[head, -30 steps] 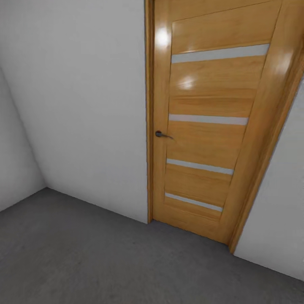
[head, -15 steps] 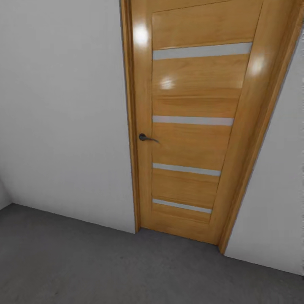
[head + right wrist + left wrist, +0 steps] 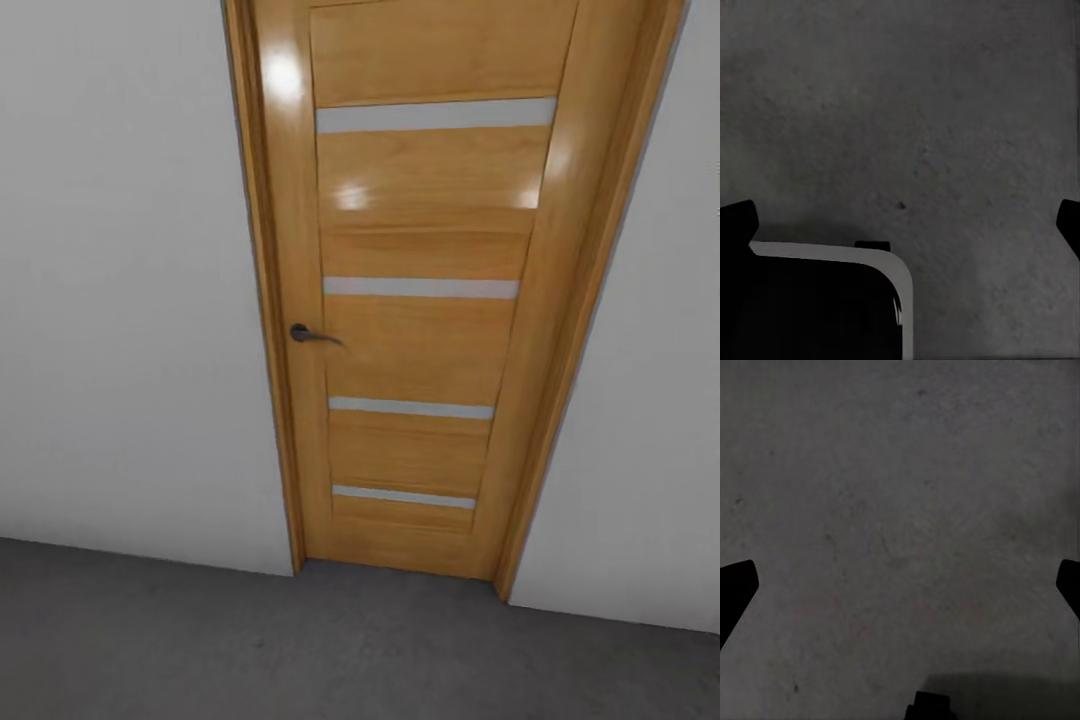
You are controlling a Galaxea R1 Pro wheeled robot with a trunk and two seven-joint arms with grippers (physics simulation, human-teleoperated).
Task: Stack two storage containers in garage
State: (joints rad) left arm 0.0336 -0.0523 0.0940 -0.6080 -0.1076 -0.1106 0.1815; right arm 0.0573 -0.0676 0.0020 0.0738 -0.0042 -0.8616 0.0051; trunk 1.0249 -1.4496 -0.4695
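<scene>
Both grippers, left gripper (image 3: 900, 577) and right gripper (image 3: 900, 217), hang spread wide and empty over the floor (image 3: 900, 472); no container lies near either, closed door (image 3: 420, 300) ahead.

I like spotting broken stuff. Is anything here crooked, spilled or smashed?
Nothing stands out. The wooden door is shut in its frame, its dark handle is in place, and the grey floor shows no spill. The door only looks slanted because the head camera looks down at it. Both grippers, left gripper and right gripper, are open over the floor.
</scene>
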